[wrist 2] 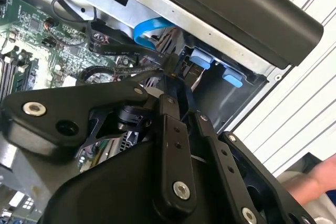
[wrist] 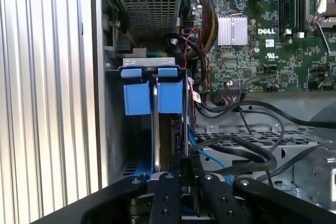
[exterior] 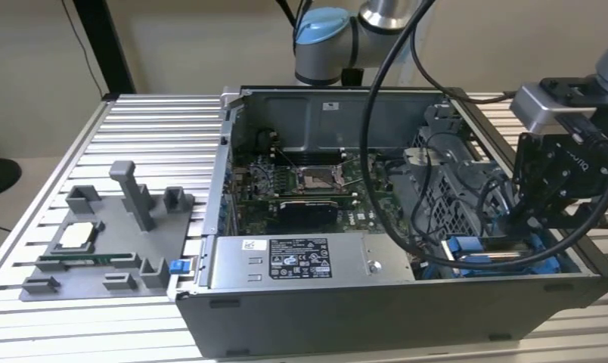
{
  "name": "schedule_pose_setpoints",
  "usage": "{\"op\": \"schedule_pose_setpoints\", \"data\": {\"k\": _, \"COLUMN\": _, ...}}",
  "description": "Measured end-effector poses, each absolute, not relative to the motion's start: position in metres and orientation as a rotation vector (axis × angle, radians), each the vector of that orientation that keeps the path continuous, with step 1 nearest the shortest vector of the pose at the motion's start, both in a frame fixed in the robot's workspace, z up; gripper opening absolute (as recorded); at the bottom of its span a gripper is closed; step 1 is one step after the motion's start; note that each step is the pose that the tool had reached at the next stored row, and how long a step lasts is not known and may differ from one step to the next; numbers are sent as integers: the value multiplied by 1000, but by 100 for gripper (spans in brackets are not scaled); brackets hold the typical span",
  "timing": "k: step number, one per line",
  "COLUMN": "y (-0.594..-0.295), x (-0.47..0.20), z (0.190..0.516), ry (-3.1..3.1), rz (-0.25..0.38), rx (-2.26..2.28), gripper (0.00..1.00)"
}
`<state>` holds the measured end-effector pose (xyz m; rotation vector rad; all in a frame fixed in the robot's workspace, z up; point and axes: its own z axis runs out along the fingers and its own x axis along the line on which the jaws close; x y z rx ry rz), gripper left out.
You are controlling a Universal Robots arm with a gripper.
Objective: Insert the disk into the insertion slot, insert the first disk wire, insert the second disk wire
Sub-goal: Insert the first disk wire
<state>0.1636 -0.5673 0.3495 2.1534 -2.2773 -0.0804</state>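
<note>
- Presently, the gripper (wrist 2: 176, 74) is seen inside the open computer case (exterior: 385, 321), at the corner on the exterior view's right, past the power-supply box (exterior: 294, 261).
- Its fingers are clenched on a black wire connector (wrist 2: 169, 62), to which a flat black cable (wrist 2: 121, 45) is joined.
- The disk (wrist: 170, 140) is seated on edge in the insertion slot (wrist: 152, 62), with its blue carrier tab (wrist: 170, 97) exposed.
- The connector is held just beside the disk's end; whether they touch cannot be told.
- A blue data cable (wrist 2: 149, 30) is looped near the slot, beside the motherboard (wrist: 273, 40).
</note>
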Motion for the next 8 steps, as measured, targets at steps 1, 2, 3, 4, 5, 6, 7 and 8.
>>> {"op": "schedule_pose_setpoints", "data": {"k": 1, "y": -568, "x": 164, "z": 349, "ry": -2277, "rz": -81, "rx": 2153, "gripper": 0}}
{"op": "schedule_pose_setpoints", "data": {"k": 2, "y": -568, "x": 164, "z": 348, "ry": -2277, "rz": -80, "rx": 2153, "gripper": 0}}
{"op": "schedule_pose_setpoints", "data": {"k": 3, "y": -568, "x": 164, "z": 348, "ry": -2277, "rz": -79, "rx": 2153, "gripper": 0}}
{"op": "schedule_pose_setpoints", "data": {"k": 4, "y": -568, "x": 164, "z": 347, "ry": -2276, "rz": -78, "rx": 2152, "gripper": 0}}
{"op": "schedule_pose_setpoints", "data": {"k": 5, "y": -568, "x": 164, "z": 346, "ry": -2276, "rz": -77, "rx": 2152, "gripper": 0}}
{"op": "schedule_pose_setpoints", "data": {"k": 6, "y": -568, "x": 164, "z": 346, "ry": -2276, "rz": -77, "rx": 2152, "gripper": 0}}
{"op": "schedule_pose_setpoints", "data": {"k": 7, "y": -568, "x": 164, "z": 345, "ry": -2276, "rz": -76, "rx": 2152, "gripper": 0}}
{"op": "schedule_pose_setpoints", "data": {"k": 8, "y": -568, "x": 164, "z": 345, "ry": -2276, "rz": -76, "rx": 2151, "gripper": 0}}
